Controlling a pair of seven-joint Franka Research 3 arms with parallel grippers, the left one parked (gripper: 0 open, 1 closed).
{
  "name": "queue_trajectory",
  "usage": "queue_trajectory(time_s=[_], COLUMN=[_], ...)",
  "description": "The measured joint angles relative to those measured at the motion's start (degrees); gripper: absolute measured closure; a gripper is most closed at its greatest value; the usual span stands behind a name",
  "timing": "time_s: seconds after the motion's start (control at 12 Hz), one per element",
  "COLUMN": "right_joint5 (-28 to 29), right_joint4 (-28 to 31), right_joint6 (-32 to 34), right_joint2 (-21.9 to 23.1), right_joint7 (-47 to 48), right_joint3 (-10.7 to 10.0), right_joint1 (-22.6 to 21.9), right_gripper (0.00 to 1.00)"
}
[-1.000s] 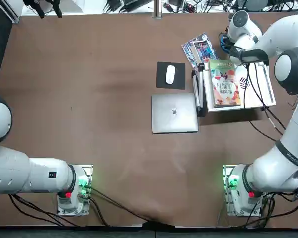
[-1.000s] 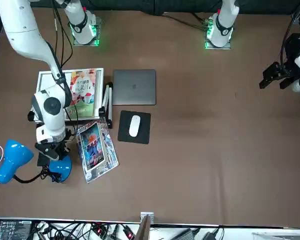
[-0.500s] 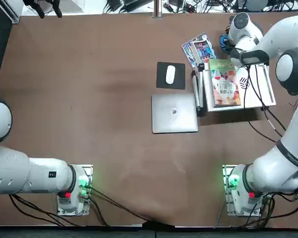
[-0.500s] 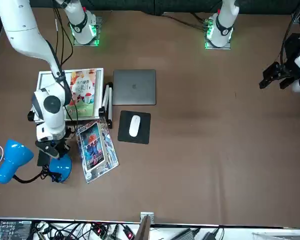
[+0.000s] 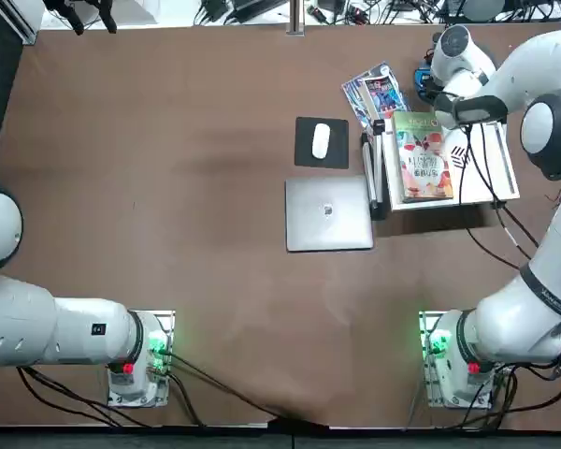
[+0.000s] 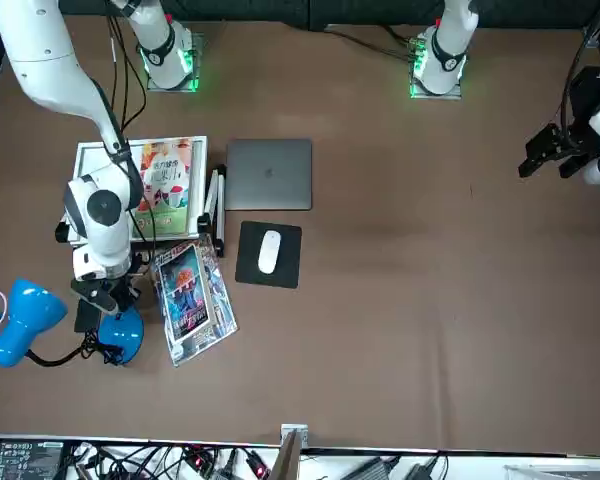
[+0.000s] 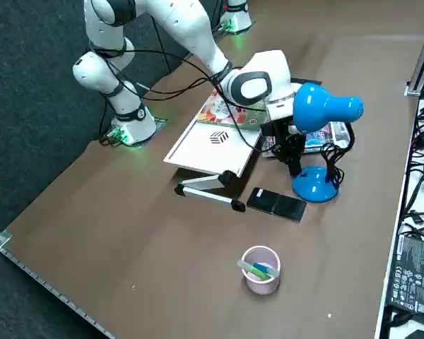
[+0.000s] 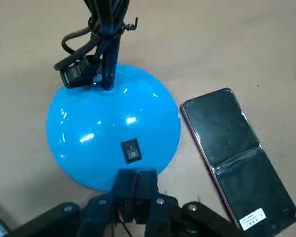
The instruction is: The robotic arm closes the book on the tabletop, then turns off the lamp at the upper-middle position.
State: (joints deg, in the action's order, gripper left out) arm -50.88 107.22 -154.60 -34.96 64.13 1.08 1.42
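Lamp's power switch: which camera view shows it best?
The right wrist view: the switch sits unobstructed on the blue base, just beyond the right gripper. The front view shows the base without a discernible switch; the right side view shows the switch only as a small dark mark; the top view doesn't show it.

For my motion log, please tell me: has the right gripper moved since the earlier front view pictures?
No, I see no clear movement: the right gripper is over the blue lamp base, as before.
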Motion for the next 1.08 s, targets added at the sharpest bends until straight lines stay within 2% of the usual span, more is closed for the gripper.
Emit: queue_trajectory(time_s=[0.5, 1.08], right_joint5=[0.00, 0.00], right_joint4=[0.39, 0.51], right_joint6=[0.01, 0.95], right_joint2=[0.08, 0.26], right_joint7=[0.00, 0.11], right_joint3=[0.14, 2.05], right_joint1=[0.04, 0.10], right_gripper=[0.99, 0.99])
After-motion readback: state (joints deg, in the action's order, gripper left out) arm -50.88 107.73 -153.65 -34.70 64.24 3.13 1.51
